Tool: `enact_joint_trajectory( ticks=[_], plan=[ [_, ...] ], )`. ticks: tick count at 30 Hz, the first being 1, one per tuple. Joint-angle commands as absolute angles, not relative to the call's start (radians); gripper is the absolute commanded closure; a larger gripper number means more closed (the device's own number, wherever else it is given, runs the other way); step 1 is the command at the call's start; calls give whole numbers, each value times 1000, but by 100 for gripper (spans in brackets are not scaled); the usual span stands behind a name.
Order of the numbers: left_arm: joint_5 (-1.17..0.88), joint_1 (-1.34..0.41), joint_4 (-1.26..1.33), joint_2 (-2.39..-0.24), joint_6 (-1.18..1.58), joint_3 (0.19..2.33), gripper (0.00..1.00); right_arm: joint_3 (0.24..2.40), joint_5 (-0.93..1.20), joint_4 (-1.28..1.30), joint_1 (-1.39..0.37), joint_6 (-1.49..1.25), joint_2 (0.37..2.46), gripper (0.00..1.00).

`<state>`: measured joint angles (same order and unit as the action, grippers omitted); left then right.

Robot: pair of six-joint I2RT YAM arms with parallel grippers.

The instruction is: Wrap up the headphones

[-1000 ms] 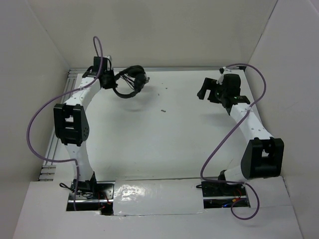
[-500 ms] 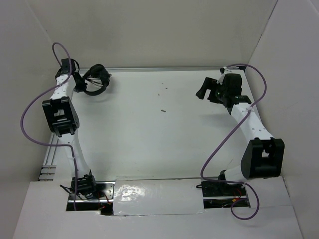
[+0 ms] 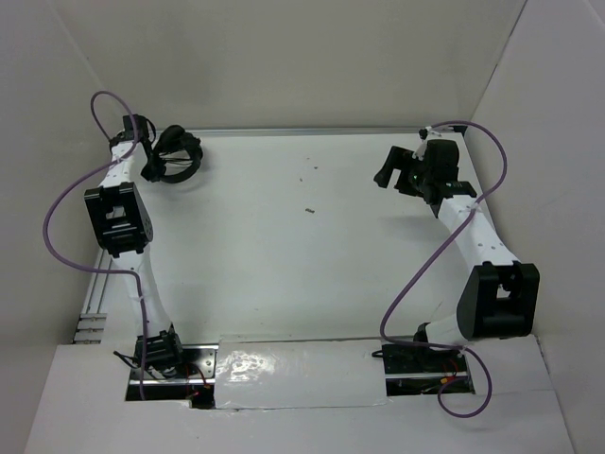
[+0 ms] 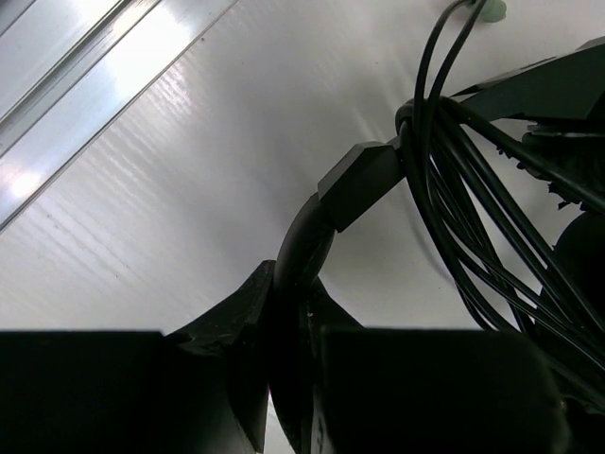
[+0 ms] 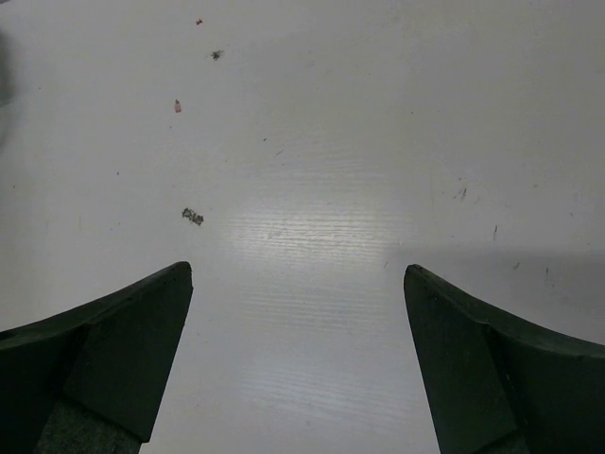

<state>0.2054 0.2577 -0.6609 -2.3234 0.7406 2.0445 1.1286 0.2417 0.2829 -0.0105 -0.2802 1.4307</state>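
The black headphones [image 3: 176,157] hang at the table's far left corner, held by my left gripper [image 3: 151,168]. In the left wrist view the gripper [image 4: 293,312] is shut on the curved headband [image 4: 354,180]. The thin black cord [image 4: 463,218] is looped several times around the band. An earcup [image 4: 581,255] shows at the right edge. My right gripper [image 3: 386,170] is open and empty over the far right of the table. In the right wrist view [image 5: 298,284] only bare white table lies between its fingers.
A metal rail [image 4: 85,85] runs along the table's far left edge, close to the headphones. Small specks [image 3: 309,210] lie mid-table. White walls enclose the table on three sides. Purple cables [image 3: 57,227] loop off both arms.
My left arm swung left from the far middle to the far left corner, carrying the headphones with it. The right arm has not moved.
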Motion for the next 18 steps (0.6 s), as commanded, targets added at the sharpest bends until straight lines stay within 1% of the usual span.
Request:
enact_joint_trajectory(
  ticks=[1, 4, 7, 8, 11, 12, 16, 18],
  plan=[
    [230, 258, -670, -2338, 856, 2105, 90, 1157, 203, 268, -8, -291, 1422, 0],
    [259, 256, -684, -2339, 867, 2103, 80, 1152, 192, 265, -8, -290, 1425, 0],
    [297, 244, -687, -2344, 865, 2095, 73, 1164, 178, 276, -8, -287, 1443, 0],
    [301, 242, -692, -2345, 868, 2094, 69, 1167, 176, 278, -6, -287, 1448, 0],
    [307, 239, -695, -2345, 868, 2089, 64, 1169, 181, 281, -8, -287, 1453, 0],
    [305, 239, -696, -2344, 870, 2083, 64, 1167, 183, 281, -8, -287, 1451, 0],
    [269, 239, -695, -2327, 868, 2062, 56, 1163, 167, 288, -6, -284, 1436, 0],
    [250, 239, -695, -2316, 874, 2040, 56, 1157, 163, 287, -9, -285, 1424, 0]
  ],
)
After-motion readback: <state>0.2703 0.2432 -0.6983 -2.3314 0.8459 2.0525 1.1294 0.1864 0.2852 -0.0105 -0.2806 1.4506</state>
